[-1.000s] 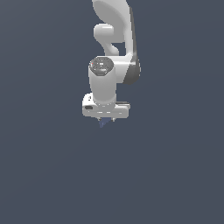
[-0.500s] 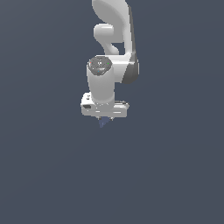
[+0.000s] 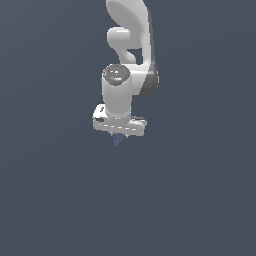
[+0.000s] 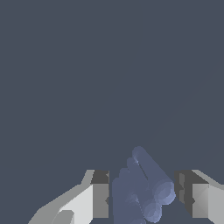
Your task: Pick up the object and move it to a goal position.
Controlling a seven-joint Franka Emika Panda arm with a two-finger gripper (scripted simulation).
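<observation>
The object [image 4: 146,179] is a pale blue piece made of joined cylinder shapes. In the wrist view it sits between my two fingers, and both dark pads [image 4: 100,192] stand close to its sides. My gripper [image 4: 142,194] is open around it. In the exterior view the white arm points straight down, and my gripper [image 3: 120,136] is mostly hidden under the hand. Only the blue tip of the object [image 3: 117,142] shows below it. No goal marker is in view.
A plain dark grey-blue surface [image 3: 60,200] fills both views, with no edges or other objects to be seen.
The hand has turned slightly since a second ago. The blue object has stayed under it.
</observation>
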